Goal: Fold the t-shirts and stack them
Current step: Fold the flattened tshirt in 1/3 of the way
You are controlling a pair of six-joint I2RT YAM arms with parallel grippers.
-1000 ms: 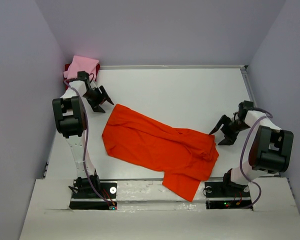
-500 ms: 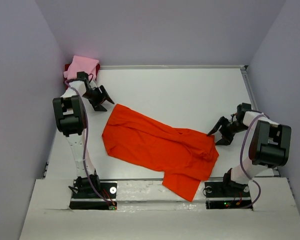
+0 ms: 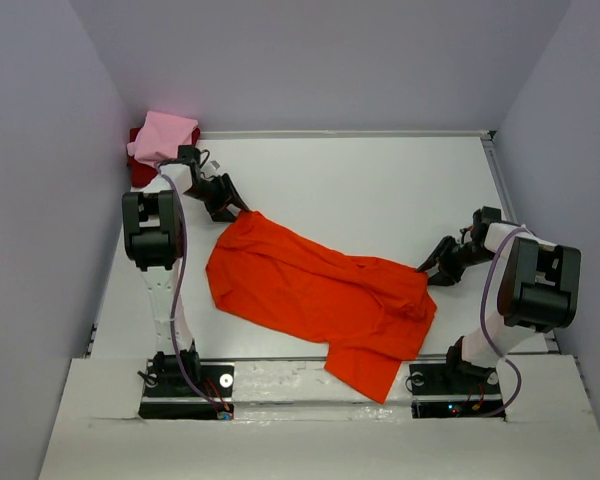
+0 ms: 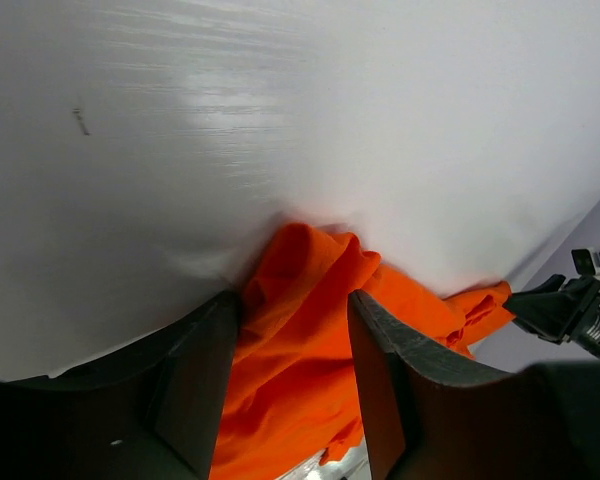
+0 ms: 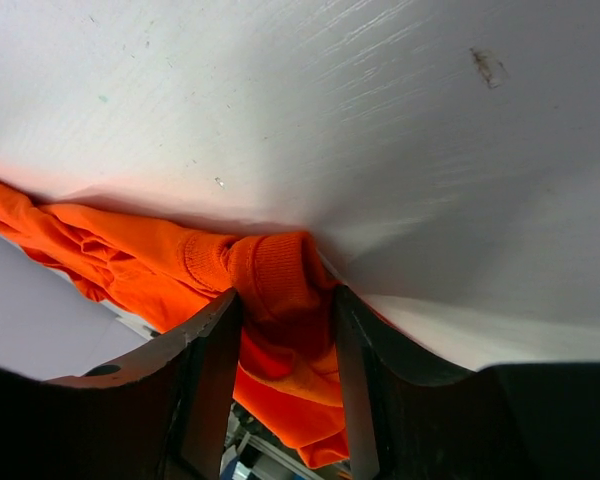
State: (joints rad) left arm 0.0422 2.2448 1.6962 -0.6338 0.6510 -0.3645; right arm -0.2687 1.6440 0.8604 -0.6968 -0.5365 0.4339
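Note:
The orange-red t-shirt (image 3: 320,295) lies spread and rumpled across the middle of the white table (image 3: 380,180). My left gripper (image 3: 238,212) is down at the shirt's far left corner. In the left wrist view that gripper (image 4: 295,300) stands open, its fingers astride a raised fold of the orange cloth (image 4: 310,260). My right gripper (image 3: 427,268) is at the shirt's right edge. In the right wrist view it (image 5: 285,298) is partly open astride a bunched ribbed hem of the cloth (image 5: 130,250). The light pink t-shirt (image 3: 163,135) lies folded on the dark red one (image 3: 140,172) in the far left corner.
Grey walls close the table in on the left, back and right. One part of the shirt (image 3: 365,375) hangs over the table's near edge between the two arm bases. The right gripper (image 4: 560,310) shows at the far right of the left wrist view.
My left gripper has moved right from beside the pink stack to the shirt's far left corner. My right gripper has stayed at the shirt's right edge. Both sets of jaws have narrowed.

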